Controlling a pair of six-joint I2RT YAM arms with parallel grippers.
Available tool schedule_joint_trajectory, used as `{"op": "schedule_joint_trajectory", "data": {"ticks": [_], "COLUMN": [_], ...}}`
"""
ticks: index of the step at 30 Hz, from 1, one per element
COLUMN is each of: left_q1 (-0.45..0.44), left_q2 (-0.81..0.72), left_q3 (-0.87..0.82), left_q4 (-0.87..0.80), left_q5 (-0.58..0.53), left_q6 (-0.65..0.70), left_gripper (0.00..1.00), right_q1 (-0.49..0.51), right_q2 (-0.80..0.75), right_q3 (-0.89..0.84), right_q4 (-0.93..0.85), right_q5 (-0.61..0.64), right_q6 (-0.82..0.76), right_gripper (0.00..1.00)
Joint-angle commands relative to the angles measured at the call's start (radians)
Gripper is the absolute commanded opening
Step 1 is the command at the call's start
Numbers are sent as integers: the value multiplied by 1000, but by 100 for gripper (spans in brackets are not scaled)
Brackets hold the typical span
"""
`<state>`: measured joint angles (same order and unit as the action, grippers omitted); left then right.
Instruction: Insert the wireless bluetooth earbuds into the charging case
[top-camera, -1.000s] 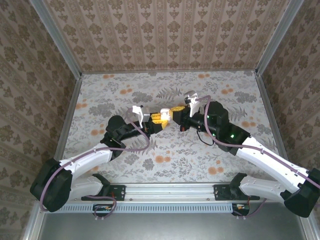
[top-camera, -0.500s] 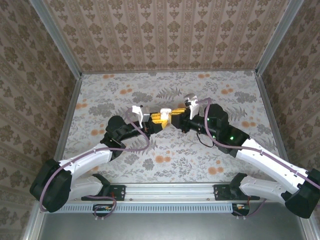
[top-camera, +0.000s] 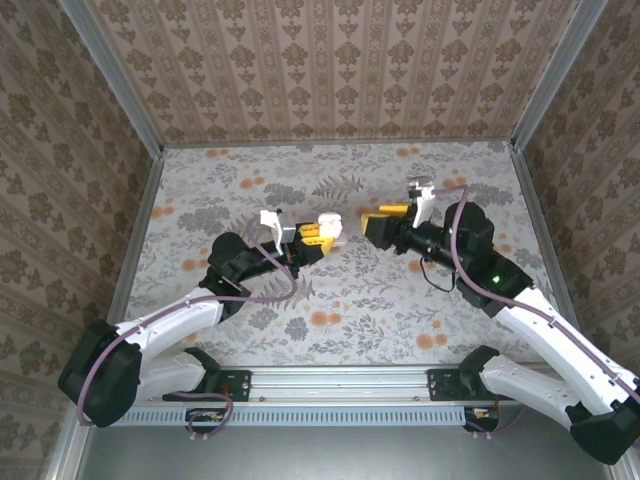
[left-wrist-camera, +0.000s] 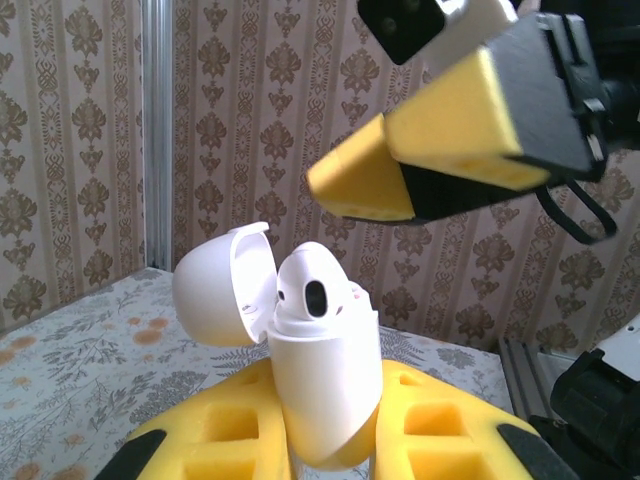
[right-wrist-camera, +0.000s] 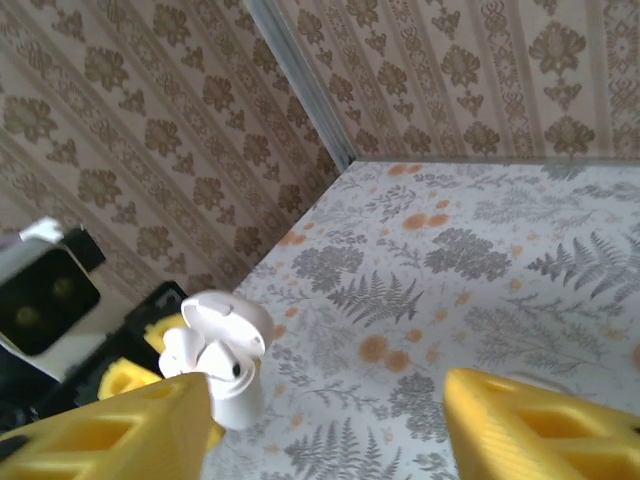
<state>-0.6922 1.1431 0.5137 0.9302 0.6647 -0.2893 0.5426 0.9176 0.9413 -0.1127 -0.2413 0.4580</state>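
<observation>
My L claw (top-camera: 314, 236) is clamped on the charging case (top-camera: 328, 224), gripping low on its body, upright, over mid-counter (top-camera: 250, 180). In the L wrist view the case stands btwn my yellow fingers (left-wrist-camera: 440, 430), with its lid (left-wrist-camera: 220, 285) swung open to the left. An earbud (left-wrist-camera: 312, 290) sits in the top of the case, rounded end up, w/ a dark opening facing the cam. Can't tell if a 2nd one sits beside it. My R claw (top-camera: 380, 222) hangs just right of the case, not touching, jaws wide & empty. In the R wrist view its fingers (right-wrist-camera: 110, 430) are spread far apart. The open case shows lower left there, earbud poking out under the lid.
</observation>
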Motion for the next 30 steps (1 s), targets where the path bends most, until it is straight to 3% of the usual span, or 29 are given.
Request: {"op": "schedule_joint_trajectory", "data": {"ticks": [1, 5, 10, 23, 30], "left_q1": [2, 3, 2, 18, 46], "left_q2": [-22, -7, 19, 44, 44], "left_q3": [18, 33, 44, 61, 46], "left_q4": [39, 41, 55, 43, 41], "left_q5": [57, 135, 180, 149, 119], "left_q6": [-22, -41, -70, -73, -108], "left_gripper": [0, 0, 0, 0, 0], "right_q1": [-85, -173, -179, -49, -38], "right_q2": [74, 218, 354, 390, 312], "right_q3": [75, 100, 78, 72, 78], "right_q4": [-66, -8, 232, 274, 139], "right_q5": [-158, -380, -608, -768, -769], "right_q6": [115, 268, 484, 451, 333], "right_gripper": [53, 42, 32, 27, 27]}}
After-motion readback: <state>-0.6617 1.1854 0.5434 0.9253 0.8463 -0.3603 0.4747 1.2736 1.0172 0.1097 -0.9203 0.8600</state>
